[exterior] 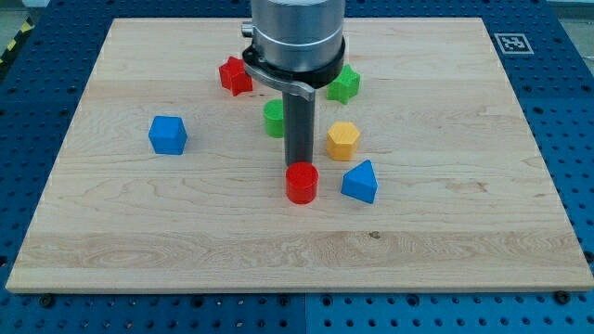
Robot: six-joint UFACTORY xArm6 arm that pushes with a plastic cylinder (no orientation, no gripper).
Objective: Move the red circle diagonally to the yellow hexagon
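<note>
In the camera view, my tip (300,164) sits right at the top edge of the red circle (302,183), on its far side. It looks like it is touching the circle, or almost. My tool is just a straight rod, so it cannot grab or let go; it holds nothing and can only push.

The red circle is near the middle of the table (111,232). The yellow hexagon (342,140) lies up and to the right of it, close by. A blue block (360,182) sits just right of the circle.

To push toward the hexagon, I think my tip must get to the circle's lower left side.

A black and white square tag (511,43) is on the table's top right corner. I cannot read any words.
</note>
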